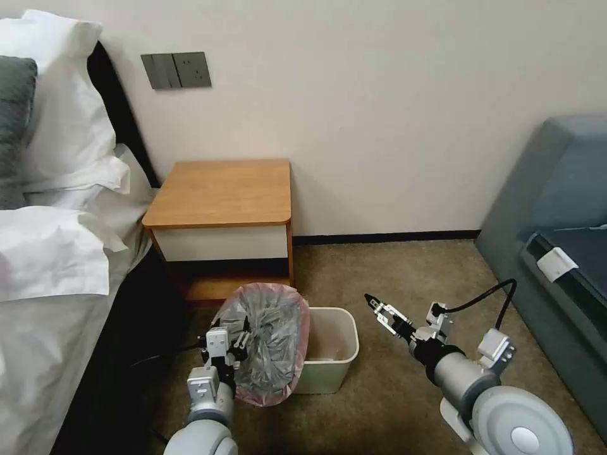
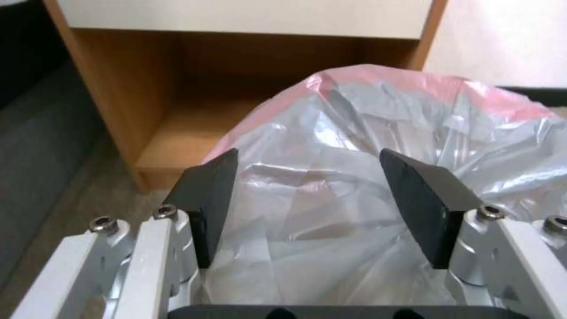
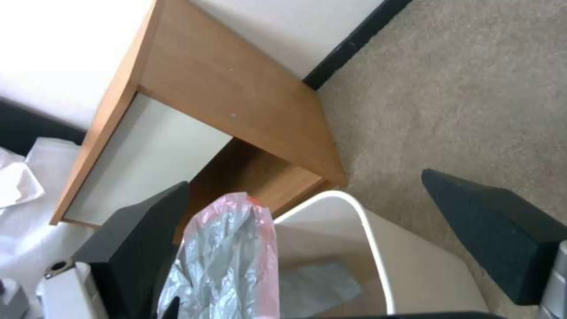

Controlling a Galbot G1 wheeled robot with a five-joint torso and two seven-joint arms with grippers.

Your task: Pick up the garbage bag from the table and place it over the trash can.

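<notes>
We logged the garbage bag (image 1: 269,344) draped over the trash can's (image 1: 332,357) left side before the table (image 1: 221,193); left gripper (image 1: 239,341) spread against it, right gripper (image 1: 374,306) released, empty.

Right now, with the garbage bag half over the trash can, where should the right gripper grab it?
Probably the pinkish-red rim of the garbage bag, at its edge nearest the open right gripper, coming across the trash can. The bag bunches on the left side by the left gripper; the right rim is uncovered.
</notes>
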